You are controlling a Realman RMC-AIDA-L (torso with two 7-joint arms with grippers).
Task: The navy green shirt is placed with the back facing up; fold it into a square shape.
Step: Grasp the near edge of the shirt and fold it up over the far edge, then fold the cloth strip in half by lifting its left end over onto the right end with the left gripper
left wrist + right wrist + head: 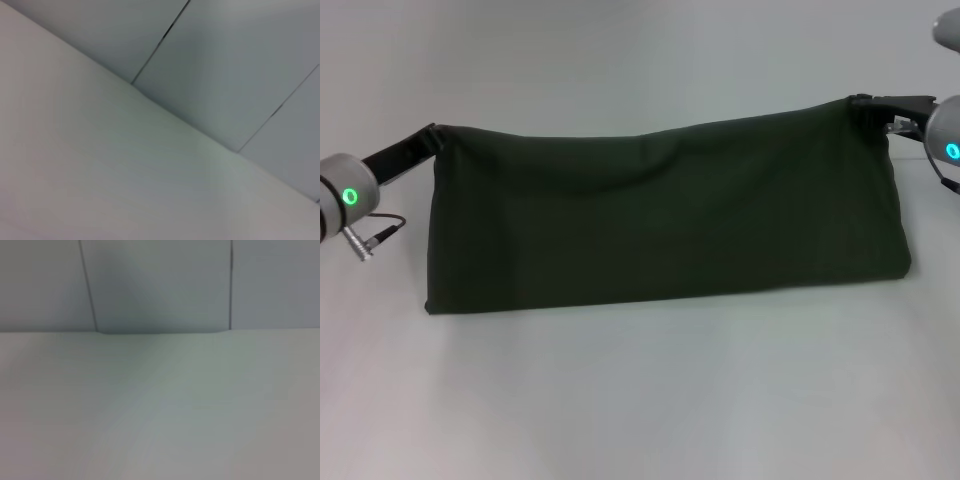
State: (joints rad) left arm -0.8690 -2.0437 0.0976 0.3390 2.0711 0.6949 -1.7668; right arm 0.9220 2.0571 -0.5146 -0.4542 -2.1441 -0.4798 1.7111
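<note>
The navy green shirt (665,215) hangs as a wide dark olive band across the middle of the head view, its lower fold resting on the white table (640,400). My left gripper (433,133) is shut on the shirt's upper left corner. At the upper right corner, my right gripper (860,101) is shut on the fabric too, holding that side slightly higher. The top edge sags a little between the two. Both wrist views show only the bare table and the panelled wall behind it, with no shirt and no fingers.
A dark cable with a metal plug (365,240) hangs from the left arm beside the shirt. Wall panels with dark seams (160,40) stand beyond the table's far edge (160,331).
</note>
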